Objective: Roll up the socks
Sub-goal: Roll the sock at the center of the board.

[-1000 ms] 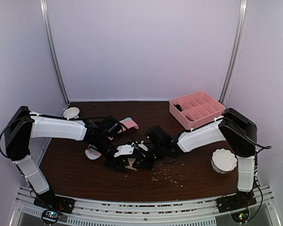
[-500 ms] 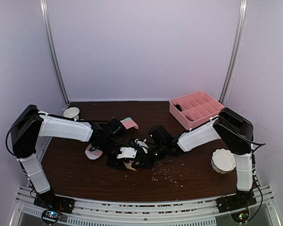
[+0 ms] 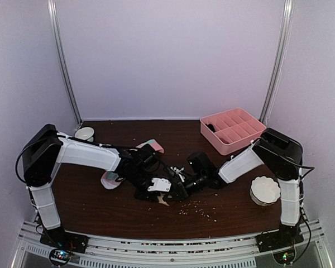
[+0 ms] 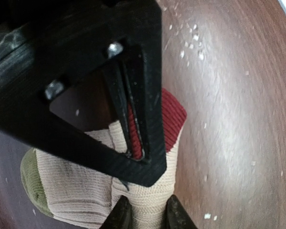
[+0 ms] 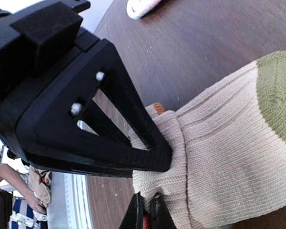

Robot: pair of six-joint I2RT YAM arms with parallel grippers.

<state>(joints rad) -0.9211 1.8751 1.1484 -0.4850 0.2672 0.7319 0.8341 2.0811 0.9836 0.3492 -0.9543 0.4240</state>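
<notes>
The beige sock (image 4: 76,186) with a maroon cuff and olive patches lies bunched on the brown table, mostly hidden under both grippers in the top view (image 3: 163,200). My left gripper (image 4: 146,215) is partly open around a fold of its beige knit; it also shows in the top view (image 3: 155,192). My right gripper (image 5: 147,213) faces it tip to tip and is shut on the sock at the maroon cuff; it shows in the top view (image 3: 176,191). The sock fills the lower right of the right wrist view (image 5: 224,157). The pink and mint sock (image 3: 109,180) lies partly under my left arm, untouched.
A pink divided tray (image 3: 233,129) stands at the back right. A white ribbed bowl (image 3: 265,190) sits by the right arm's base and a small white bowl (image 3: 84,133) at the back left. Pale crumbs (image 3: 198,209) are scattered near the front.
Both grippers have shifted a little right and nearer with the beige sock between them. The left arm has stretched further out; the left gripper has moved lower.
</notes>
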